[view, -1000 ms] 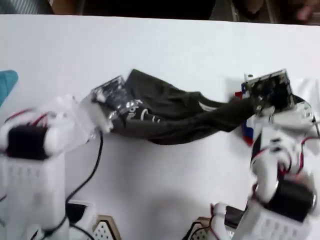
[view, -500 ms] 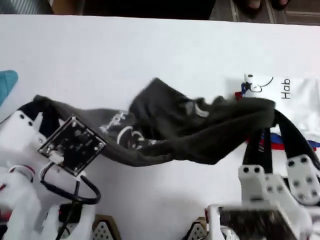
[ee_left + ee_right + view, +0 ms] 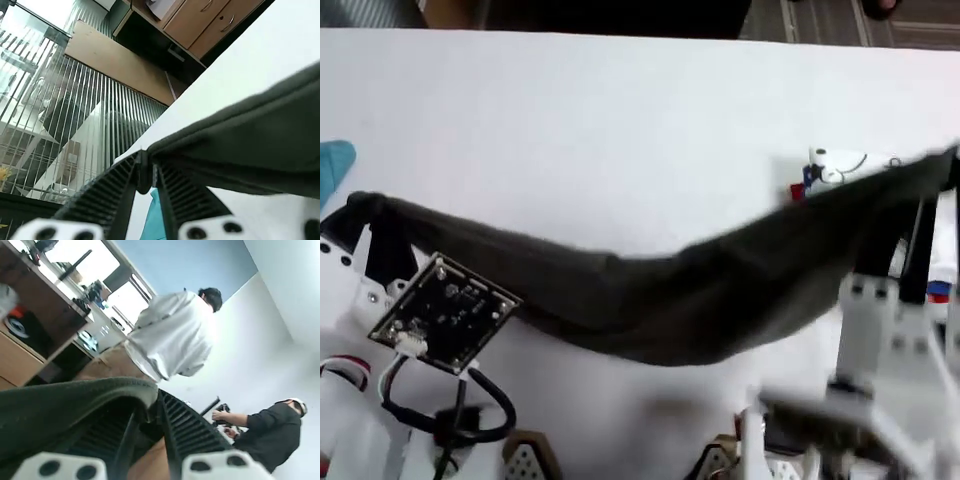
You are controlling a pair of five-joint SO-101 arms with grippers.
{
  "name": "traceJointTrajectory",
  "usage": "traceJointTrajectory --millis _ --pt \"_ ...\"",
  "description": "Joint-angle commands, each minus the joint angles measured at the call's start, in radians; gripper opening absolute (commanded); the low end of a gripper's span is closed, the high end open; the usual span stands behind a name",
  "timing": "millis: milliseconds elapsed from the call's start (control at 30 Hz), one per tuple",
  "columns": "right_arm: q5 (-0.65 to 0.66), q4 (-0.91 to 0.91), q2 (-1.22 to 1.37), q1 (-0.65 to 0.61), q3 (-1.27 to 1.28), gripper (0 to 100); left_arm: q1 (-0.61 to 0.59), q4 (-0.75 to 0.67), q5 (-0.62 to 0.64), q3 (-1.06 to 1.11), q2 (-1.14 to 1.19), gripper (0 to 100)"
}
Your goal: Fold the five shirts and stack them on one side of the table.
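Left gripper (image 3: 145, 172) and right gripper (image 3: 150, 412), each clamped on one end of a dark shirt (image 3: 660, 300).
The dark shirt is stretched between them in a sagging band, raised over the near half of the white table (image 3: 620, 100). A white printed shirt (image 3: 835, 168) lies on the table by the band's right-arm end. A teal cloth (image 3: 332, 165) sits at the table's opposite edge, near the left gripper.

Dk shirt (image 3: 650, 300) stretched wide, sagging mid

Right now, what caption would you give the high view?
Left gripper and right gripper hold a dark shirt stretched between them over the white table.
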Motion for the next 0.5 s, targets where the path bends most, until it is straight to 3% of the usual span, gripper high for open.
traceJointTrajectory --millis 0,467 --pt "0.038 -0.087 0.091 0.033 -0.003 2.2 -0.012 -0.028 0.0 -0.021 0.003 2" --pt "0.052 -0.173 0.124 0.096 -0.049 2.2 -0.012 -0.13 0.002 -0.028 -0.005 2"
